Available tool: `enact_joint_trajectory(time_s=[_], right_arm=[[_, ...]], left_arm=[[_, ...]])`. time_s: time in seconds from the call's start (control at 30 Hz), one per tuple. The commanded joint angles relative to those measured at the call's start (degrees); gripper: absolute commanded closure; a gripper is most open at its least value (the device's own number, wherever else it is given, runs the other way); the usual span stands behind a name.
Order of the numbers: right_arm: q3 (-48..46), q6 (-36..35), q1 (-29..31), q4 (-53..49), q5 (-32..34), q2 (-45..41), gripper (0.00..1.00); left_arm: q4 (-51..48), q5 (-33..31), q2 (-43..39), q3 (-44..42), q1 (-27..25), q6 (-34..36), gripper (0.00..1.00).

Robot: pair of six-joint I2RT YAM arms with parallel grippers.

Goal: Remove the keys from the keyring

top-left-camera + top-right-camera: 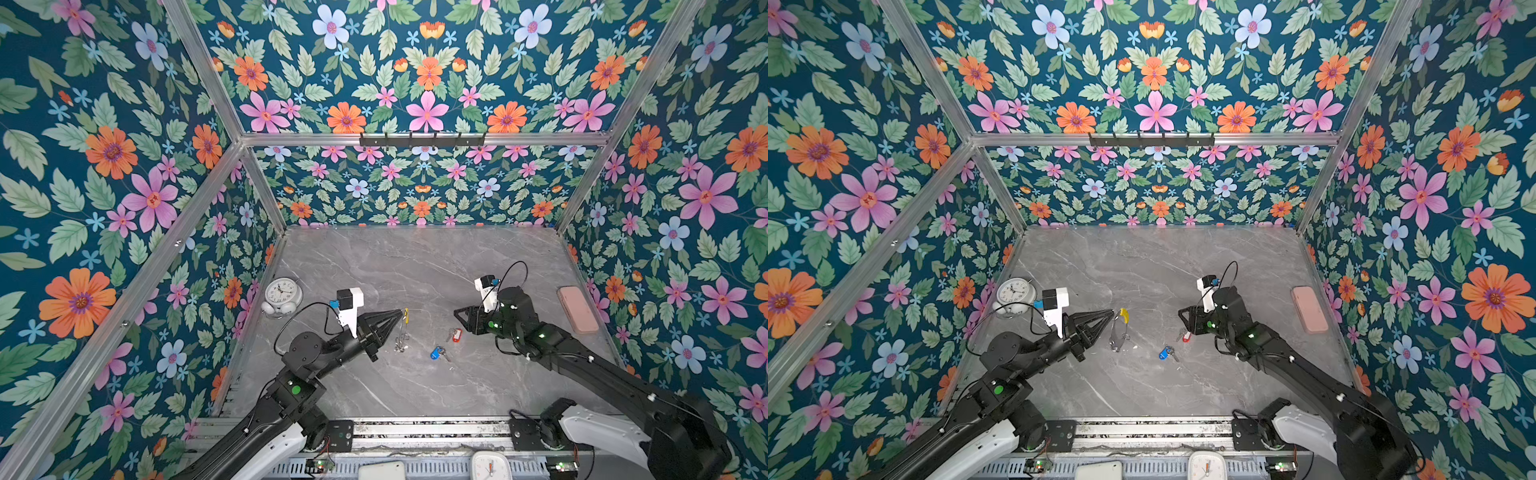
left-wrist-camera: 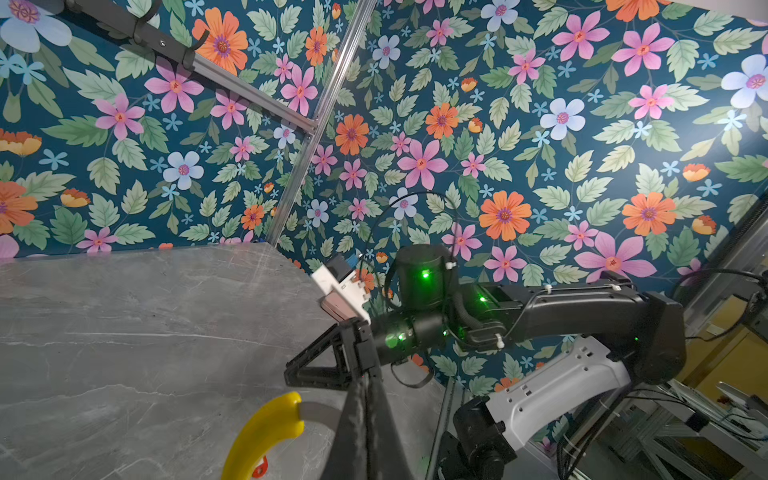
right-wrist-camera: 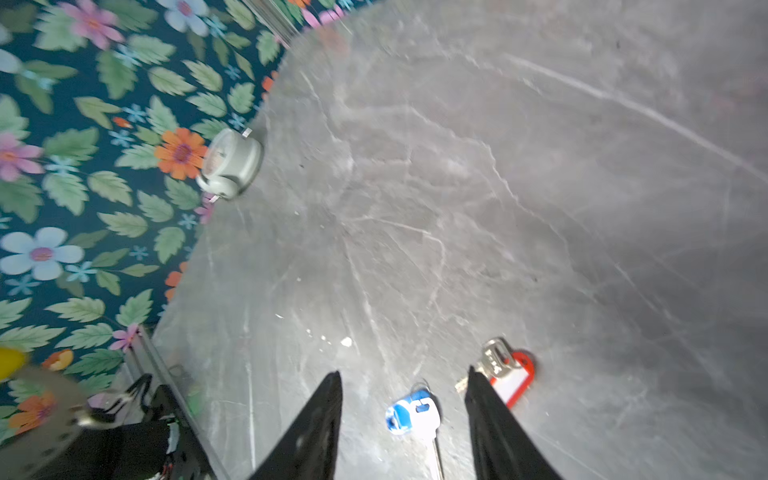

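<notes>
Over grey marble point(image 1: 415, 266), left fingers point(image 1: 386, 318) pinch the keyring point(image 2: 266, 432); right fingers point(image 3: 494, 432) half-open, empty.

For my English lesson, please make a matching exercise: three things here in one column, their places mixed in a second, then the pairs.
1. large grey metal keyring with yellow sleeve
2. small silver key with blue plastic tag
3. round white alarm clock

A. at the left edge of the grey table
B. in the left gripper, jaws shut
C. loose on the table

Pairs: 1-B, 2-C, 3-A
</notes>
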Motion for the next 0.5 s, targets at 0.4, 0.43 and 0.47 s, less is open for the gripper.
enact_joint_trajectory(time_s=[0.4,0.43,0.47], right_arm=[[17.28,-13.92,23.01,-1.92,6.16,-3.08,0.39],[18.23,-14.79,24.49,-2.09,7.53,-1.82,0.38],[18.83,-15.76,25.97,-2.1,9.22,-0.35,0.37]], left_arm=[[4.01,-4.17,2.94,1.1,0.04,-2.13,1.0],[4.15,-4.3,3.3,1.2,0.06,-2.24,1.0],[4.36,-4.35,3.7,1.39,0.02,-2.33,1.0]])
